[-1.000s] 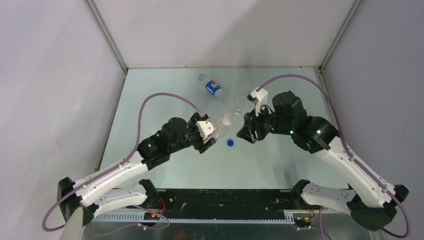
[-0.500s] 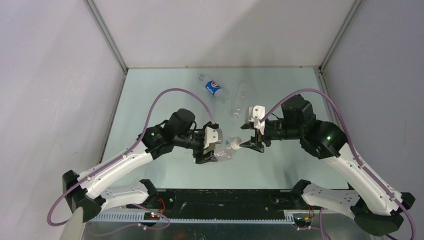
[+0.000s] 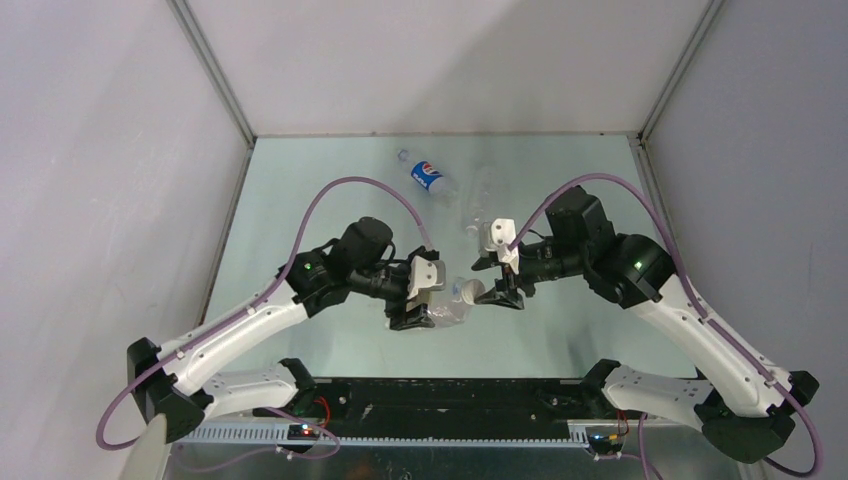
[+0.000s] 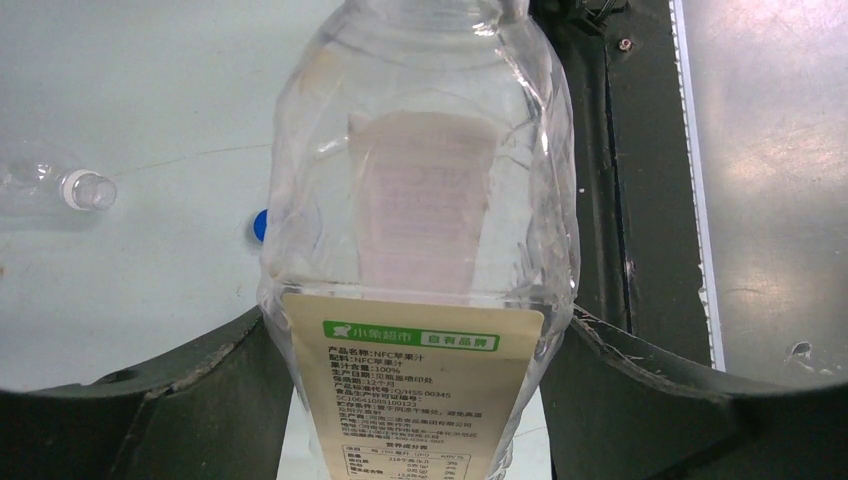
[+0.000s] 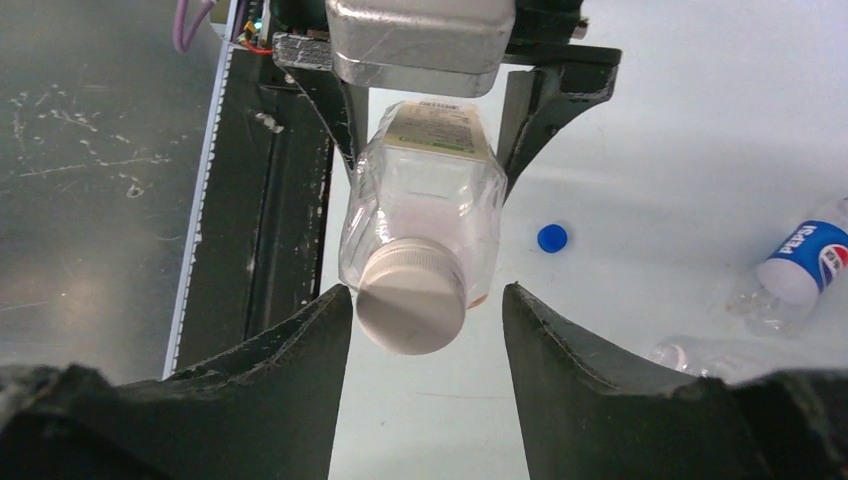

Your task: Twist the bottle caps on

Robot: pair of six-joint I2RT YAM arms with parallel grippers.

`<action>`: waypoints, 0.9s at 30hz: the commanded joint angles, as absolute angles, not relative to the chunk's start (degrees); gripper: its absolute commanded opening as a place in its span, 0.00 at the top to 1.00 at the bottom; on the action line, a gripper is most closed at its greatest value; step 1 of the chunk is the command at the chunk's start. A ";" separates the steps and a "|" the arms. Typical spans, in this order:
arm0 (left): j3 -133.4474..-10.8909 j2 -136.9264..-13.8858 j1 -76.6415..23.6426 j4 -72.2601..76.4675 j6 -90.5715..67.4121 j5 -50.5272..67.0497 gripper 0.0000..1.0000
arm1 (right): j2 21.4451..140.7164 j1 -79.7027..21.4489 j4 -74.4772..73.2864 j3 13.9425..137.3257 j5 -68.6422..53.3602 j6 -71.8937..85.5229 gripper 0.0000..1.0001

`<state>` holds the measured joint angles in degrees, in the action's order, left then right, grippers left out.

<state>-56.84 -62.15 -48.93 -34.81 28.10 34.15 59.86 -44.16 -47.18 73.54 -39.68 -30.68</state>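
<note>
L hand clamping NFC-label bottle [image 4: 420, 200], its white cap [image 5: 412, 295] between R hand's [image 3: 495, 292] parted fingers [image 5: 300, 370]; Pepsi bottle [image 3: 428, 177] lying apart

From the left wrist we lose the labelled bottle [image 4: 420, 200] at both ends, neck past the top edge, base past the bottom, and it hides half of a blue cap [image 4: 259, 226]. From the right wrist the edge cuts the Pepsi bottle [image 5: 805, 262], and the right claw [image 5: 427, 300] covers part of the plain bottle [image 5: 700, 355].
</note>
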 commanded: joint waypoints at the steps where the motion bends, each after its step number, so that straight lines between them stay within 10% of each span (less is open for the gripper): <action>1: -58.62 -61.58 -48.60 -31.82 28.63 35.67 1.00 | 60.17 -44.32 -48.71 73.53 -41.75 -30.86 0.41; 11: -58.13 -60.68 -48.66 -30.24 28.06 35.45 1.00 | 62.20 -44.70 -47.69 73.53 -39.52 -28.90 0.49; 17: -56.75 -59.78 -48.65 -27.32 26.45 33.60 1.00 | 63.24 -44.76 -43.42 73.53 -39.57 -21.98 0.72; 20: -56.02 -59.11 -48.77 -25.64 25.81 31.59 1.00 | 64.08 -44.79 -41.45 73.52 -37.20 -16.18 0.99; 27: -52.89 -55.72 -53.75 -17.63 24.21 14.22 1.00 | 67.70 -44.82 -38.44 74.15 -25.13 10.02 1.00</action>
